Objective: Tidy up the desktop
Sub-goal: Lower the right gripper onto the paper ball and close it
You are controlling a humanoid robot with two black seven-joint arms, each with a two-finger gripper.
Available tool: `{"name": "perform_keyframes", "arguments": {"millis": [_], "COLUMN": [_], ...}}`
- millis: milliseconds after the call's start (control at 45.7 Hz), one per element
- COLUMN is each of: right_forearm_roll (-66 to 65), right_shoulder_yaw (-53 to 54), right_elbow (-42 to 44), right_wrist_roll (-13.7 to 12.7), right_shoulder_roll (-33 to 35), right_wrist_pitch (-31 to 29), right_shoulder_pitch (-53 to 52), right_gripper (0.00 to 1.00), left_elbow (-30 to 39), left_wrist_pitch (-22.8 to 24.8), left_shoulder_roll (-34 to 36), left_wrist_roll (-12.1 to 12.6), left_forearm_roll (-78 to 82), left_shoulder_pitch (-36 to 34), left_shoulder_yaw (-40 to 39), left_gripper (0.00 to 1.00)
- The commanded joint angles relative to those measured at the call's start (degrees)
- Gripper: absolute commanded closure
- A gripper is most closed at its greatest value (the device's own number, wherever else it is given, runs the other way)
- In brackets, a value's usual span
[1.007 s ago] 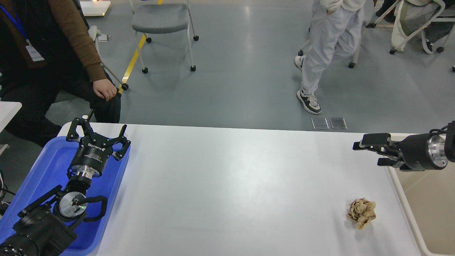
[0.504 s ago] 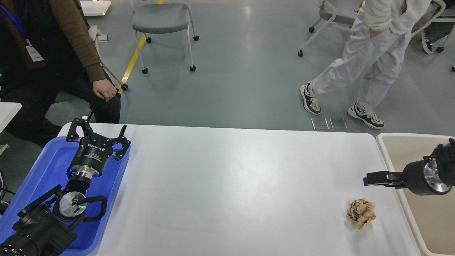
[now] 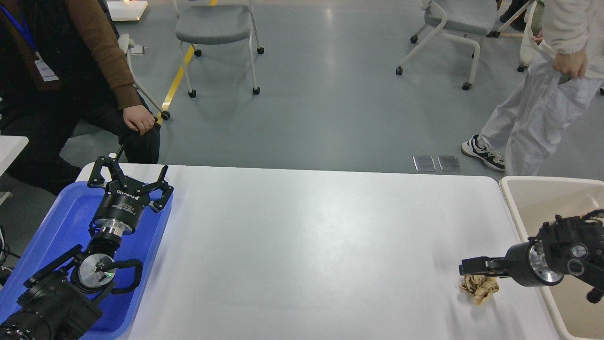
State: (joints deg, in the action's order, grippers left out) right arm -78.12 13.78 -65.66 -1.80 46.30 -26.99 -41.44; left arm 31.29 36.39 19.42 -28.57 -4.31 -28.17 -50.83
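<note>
The desktop (image 3: 302, 245), a wide white surface, lay between a blue tray (image 3: 56, 222) at its left end and a beige bin (image 3: 542, 198) at its right. The left gripper (image 3: 130, 177) hung over the tray, jaws spread. The right gripper (image 3: 467, 268) sat directly over a crumpled paper ball (image 3: 480, 288) near the right edge; its jaw state could not be determined.

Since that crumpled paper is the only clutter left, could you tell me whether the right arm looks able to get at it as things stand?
Probably yes. The right pincer hangs right at the crumpled paper wad, overlapping its top edge in the head view, and nothing lies between them on the desktop. How its fingers stand cannot be told from this side.
</note>
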Motion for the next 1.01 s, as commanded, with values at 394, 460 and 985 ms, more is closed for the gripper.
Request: {"name": "perform_keyframes", "arguments": {"millis": [394, 460, 985], "right_forearm_roll": [-3.97, -3.88, -3.79], "right_shoulder_yaw": [-3.15, -3.76, -4.11], "right_elbow": [9.5, 10.11, 11.43], "right_wrist_roll": [1.88, 2.06, 3.38], "right_shoulder_roll": [-7.72, -7.89, -8.42], "right_wrist_pitch": [7.56, 8.0, 12.22], "right_shoulder_pitch": [3.64, 3.64, 3.55], "right_gripper": [0.0, 0.0, 0.62], "left_elbow": [0.0, 0.0, 0.0], "left_wrist_pitch": [0.0, 0.0, 0.0], "left_shoulder_roll": [-0.09, -0.09, -0.09], "left_wrist_roll": [0.0, 0.0, 0.0], "left_forearm_roll": [0.01, 0.01, 0.01], "left_shoulder_pitch": [-0.05, -0.05, -0.05], "left_shoulder_yaw": [0.12, 0.12, 0.12], "left_gripper": [0.0, 0.0, 0.0]}}
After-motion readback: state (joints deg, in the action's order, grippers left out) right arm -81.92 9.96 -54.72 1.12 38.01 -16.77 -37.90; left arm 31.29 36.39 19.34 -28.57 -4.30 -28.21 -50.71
